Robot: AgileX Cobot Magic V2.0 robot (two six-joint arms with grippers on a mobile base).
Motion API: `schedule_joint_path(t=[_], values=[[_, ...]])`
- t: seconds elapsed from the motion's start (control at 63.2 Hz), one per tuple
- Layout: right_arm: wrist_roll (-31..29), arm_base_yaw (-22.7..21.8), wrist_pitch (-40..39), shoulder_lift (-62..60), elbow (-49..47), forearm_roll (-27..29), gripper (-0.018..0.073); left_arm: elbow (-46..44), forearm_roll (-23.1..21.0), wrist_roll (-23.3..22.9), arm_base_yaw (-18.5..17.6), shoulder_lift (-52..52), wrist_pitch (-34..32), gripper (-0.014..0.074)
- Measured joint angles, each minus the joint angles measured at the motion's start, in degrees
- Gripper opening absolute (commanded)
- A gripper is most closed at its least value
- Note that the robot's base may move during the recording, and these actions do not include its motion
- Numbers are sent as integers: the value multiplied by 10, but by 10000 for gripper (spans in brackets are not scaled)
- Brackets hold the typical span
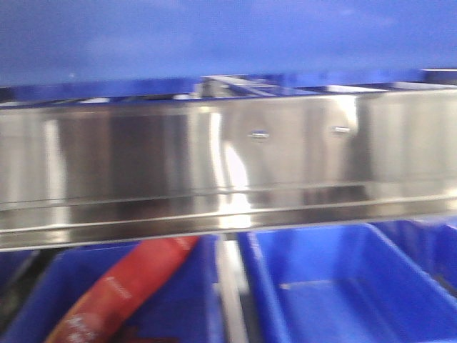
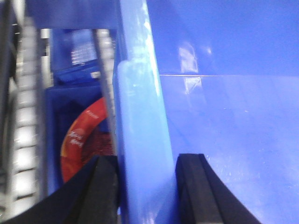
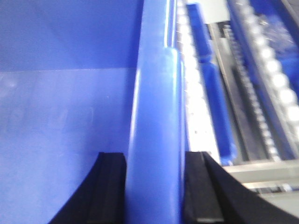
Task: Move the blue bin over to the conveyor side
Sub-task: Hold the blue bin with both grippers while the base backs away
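Blurred steel racking fills the front view: a shiny rail (image 1: 143, 164) with two screws (image 1: 259, 133) runs across it, and the bin (image 1: 214, 36) shows as a broad blue band above. Below the rail, a lower bin (image 1: 32, 300) at left holds a red packet (image 1: 128, 286), and a second lower bin (image 1: 343, 300) sits just beside it at right. In the left wrist view, rollers (image 2: 23, 140) run down the far left and the red packet lies in the bin underneath. Next to that, the left gripper (image 2: 147, 158) straddles the bin's left rim (image 2: 140, 107), with one black finger outside the wall and one inside, both pressed against it. The bin's glossy interior spreads to the right. In the right wrist view that interior lies at left. The right gripper (image 3: 154, 156) is clamped the same way on the right rim (image 3: 156, 93), with bright rollers (image 3: 196, 102) further right.
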Motion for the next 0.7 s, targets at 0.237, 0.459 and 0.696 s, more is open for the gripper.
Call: schedule_joint_path(t=[0.237,0.459,0.696], values=[[0,0,0,0,0,0,-81,0,0,0,0,0,0,-10],[0,0,0,0,0,0,-81,0,0,0,0,0,0,-10],[0,0,0,0,0,0,-81,0,0,0,0,0,0,-10]])
